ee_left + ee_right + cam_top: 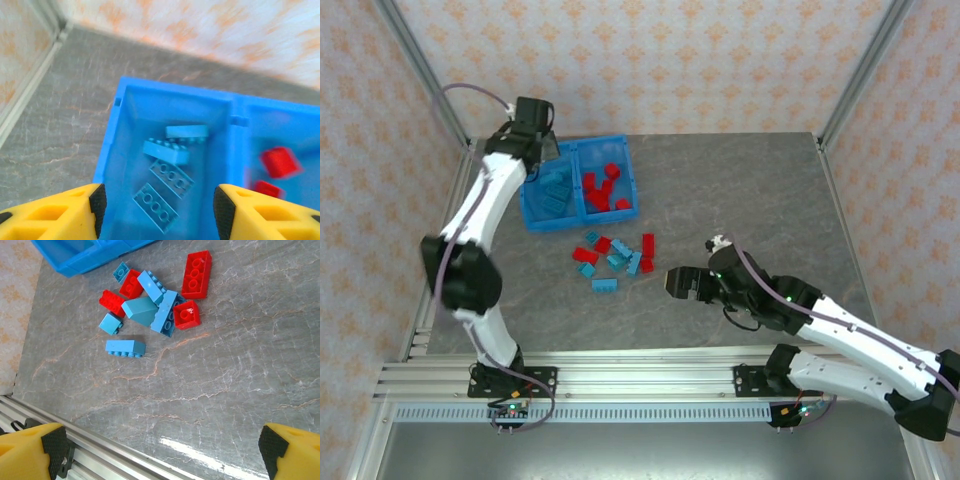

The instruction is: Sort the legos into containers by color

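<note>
Item 1, my left gripper (pixel 160 205): the fingers stand partly apart with nothing between them, and they hang above the left compartment (pixel 114 150) of the blue bin (pixel 578 222).

Item 2, left compartment: four light-blue bricks (pixel 166 151) lie on its floor. Two are on their sides and two show their hollow undersides (those two lie nearest my fingertips).

Item 3, right compartment (pixel 285 125), past the divider wall: red bricks (pixel 279 162), blurred in my left wrist view. The top view shows several more of them (pixel 603 188).

Item 4, my right gripper (pixel 162 447): the fingers are spread wide and hold nothing. It hovers over bare grey table (pixel 225 365), to the right of the unsorted pieces and apart from them.

Item 5, loose heap (pixel 155 300), on the table just in front of the bin: red and light-blue pieces mixed, several touching or overlapping.
- A long red brick (pixel 196 274) lies at its right edge.
- A single long blue brick (pixel 125 347) lies on its side, a little apart on the near side.
</note>
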